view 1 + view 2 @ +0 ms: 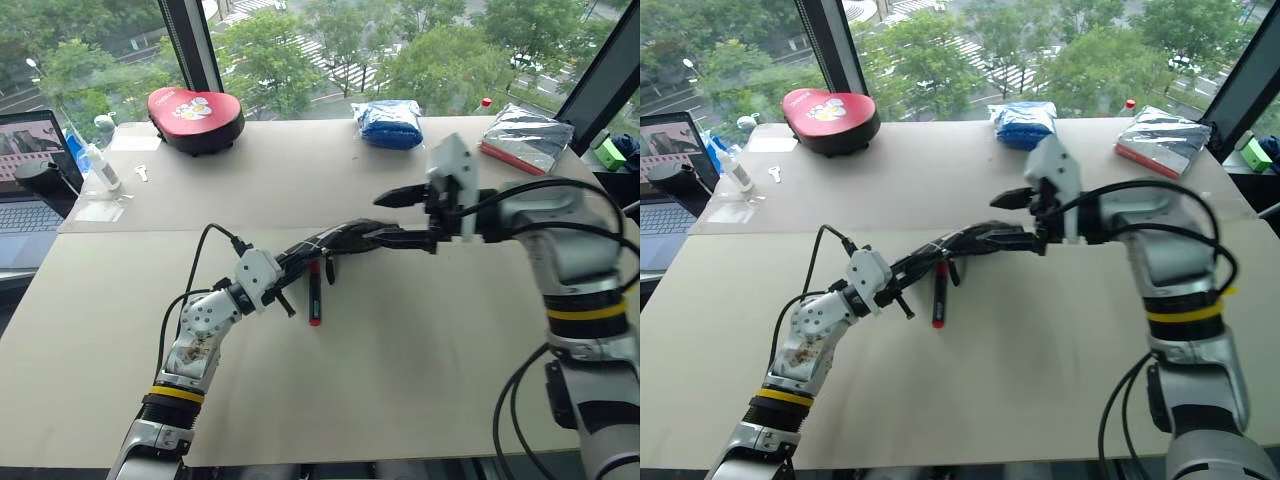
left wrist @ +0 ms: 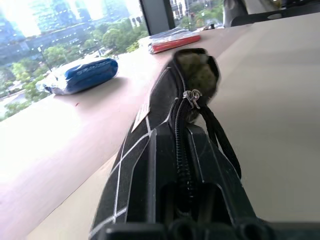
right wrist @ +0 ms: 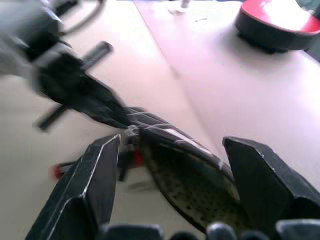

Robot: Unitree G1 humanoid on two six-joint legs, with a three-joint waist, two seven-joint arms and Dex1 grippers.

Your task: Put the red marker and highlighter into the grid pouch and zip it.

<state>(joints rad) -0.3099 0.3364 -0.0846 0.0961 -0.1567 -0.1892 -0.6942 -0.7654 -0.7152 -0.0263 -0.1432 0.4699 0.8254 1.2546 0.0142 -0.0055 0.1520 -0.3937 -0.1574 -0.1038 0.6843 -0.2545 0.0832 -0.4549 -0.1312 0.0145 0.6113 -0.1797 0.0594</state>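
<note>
Matt black cloth grid pouch (image 2: 150,130) with a metal zipper slider (image 2: 192,96); smooth matt table (image 1: 420,340).

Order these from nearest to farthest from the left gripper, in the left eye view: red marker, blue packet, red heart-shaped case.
From the left gripper:
1. red marker, just beside it.
2. red heart-shaped case, far left of table.
3. blue packet, far side, towards the right.

In the left gripper there is one grid pouch (image 1: 335,240); on the table there is one red marker (image 1: 314,292), one red heart-shaped case (image 1: 196,118), one blue packet (image 1: 390,123) and one silver packet (image 1: 526,136).
</note>
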